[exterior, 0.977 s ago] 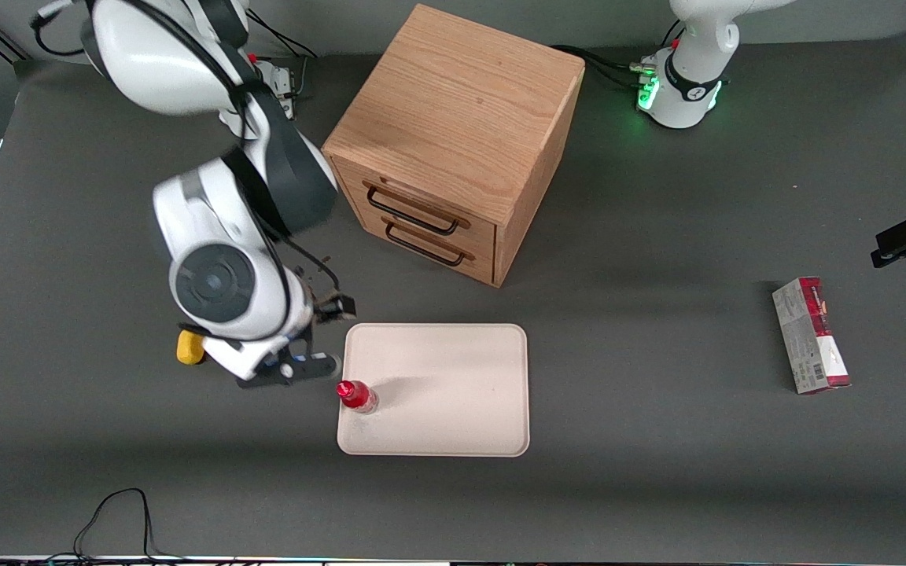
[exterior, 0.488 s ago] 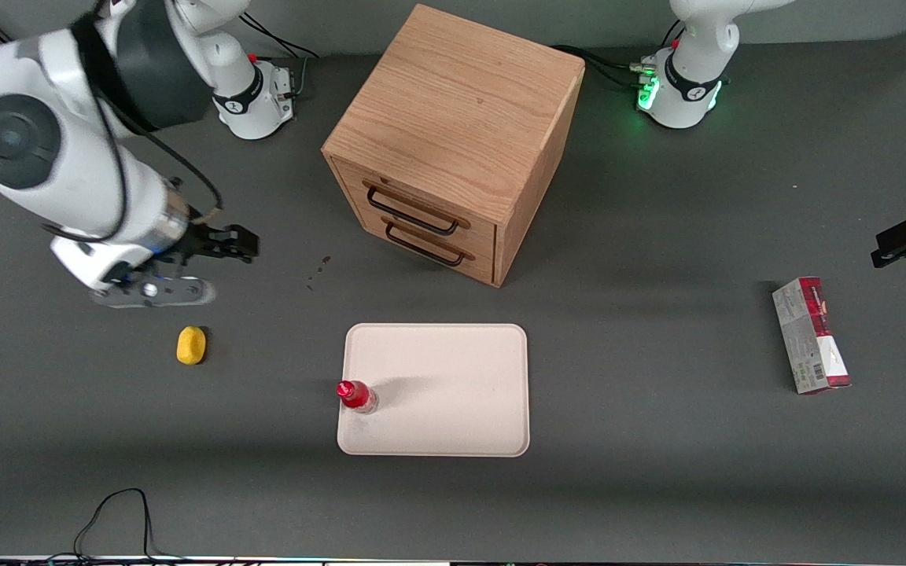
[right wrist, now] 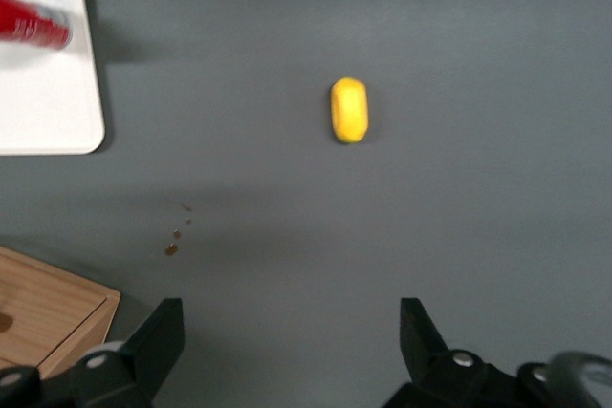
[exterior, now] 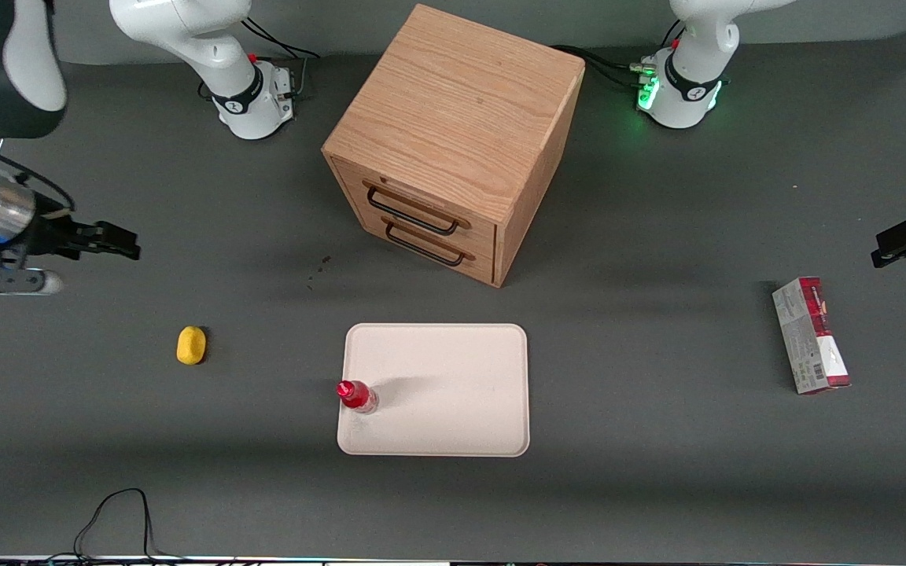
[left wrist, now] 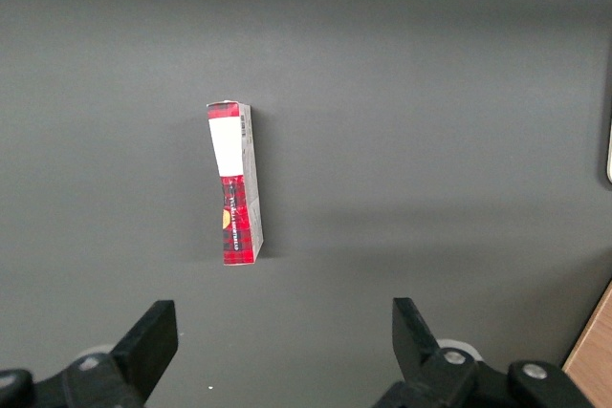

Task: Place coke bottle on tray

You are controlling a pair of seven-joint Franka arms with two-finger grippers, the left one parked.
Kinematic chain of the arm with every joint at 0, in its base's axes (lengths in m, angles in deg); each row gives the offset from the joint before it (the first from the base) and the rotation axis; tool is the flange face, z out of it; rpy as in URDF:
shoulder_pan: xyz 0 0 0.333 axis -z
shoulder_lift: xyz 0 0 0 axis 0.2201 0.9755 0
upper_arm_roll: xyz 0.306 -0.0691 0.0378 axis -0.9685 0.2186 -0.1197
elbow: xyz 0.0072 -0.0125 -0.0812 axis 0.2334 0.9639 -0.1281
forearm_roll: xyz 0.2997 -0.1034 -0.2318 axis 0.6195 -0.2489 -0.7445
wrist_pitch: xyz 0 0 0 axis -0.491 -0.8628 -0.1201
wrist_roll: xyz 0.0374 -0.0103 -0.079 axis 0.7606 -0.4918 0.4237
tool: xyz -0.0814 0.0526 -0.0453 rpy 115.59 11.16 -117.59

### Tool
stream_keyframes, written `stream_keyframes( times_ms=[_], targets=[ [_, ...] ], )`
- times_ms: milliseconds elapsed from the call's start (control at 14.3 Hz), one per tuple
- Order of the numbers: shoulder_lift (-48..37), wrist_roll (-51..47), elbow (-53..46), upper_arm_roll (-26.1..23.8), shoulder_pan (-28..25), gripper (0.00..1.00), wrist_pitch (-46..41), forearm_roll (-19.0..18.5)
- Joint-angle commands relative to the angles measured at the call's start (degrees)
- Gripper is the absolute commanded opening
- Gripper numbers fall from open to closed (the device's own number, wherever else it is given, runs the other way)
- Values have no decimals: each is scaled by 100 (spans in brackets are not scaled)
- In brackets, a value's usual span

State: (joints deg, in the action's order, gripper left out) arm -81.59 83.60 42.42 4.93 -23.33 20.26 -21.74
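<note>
The coke bottle (exterior: 356,395), small and red with a red cap, stands upright on the cream-beige tray (exterior: 453,369), close to the tray's edge toward the working arm's end. It also shows in the right wrist view (right wrist: 33,23) on the tray (right wrist: 48,102). My gripper (exterior: 5,279) is high above the table at the working arm's end, well away from the tray. It is open and empty, its fingers (right wrist: 158,336) spread wide over bare table.
A wooden drawer cabinet (exterior: 453,141) stands farther from the front camera than the tray. A yellow lemon-like object (exterior: 191,345) lies between gripper and tray. A red-and-grey carton (exterior: 811,334) lies toward the parked arm's end.
My gripper has moved from beside the tray, up and away toward the working arm's end of the table. The bottle has stayed standing on the tray.
</note>
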Motion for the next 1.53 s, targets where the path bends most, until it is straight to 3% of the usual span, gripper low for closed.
stream_keyframes(
  times_ms=[0, 349, 1186, 1465],
  targets=[
    [-127, 124, -332, -257, 321, 100, -269, -73],
    [-171, -139, -634, -601, 568, 100, -1026, -73],
    [-312, -412, -651, -487, 525, 100, -1220, -91],
    [-329, -359, -651, -496, 534, 100, -1194, -337]
  ],
)
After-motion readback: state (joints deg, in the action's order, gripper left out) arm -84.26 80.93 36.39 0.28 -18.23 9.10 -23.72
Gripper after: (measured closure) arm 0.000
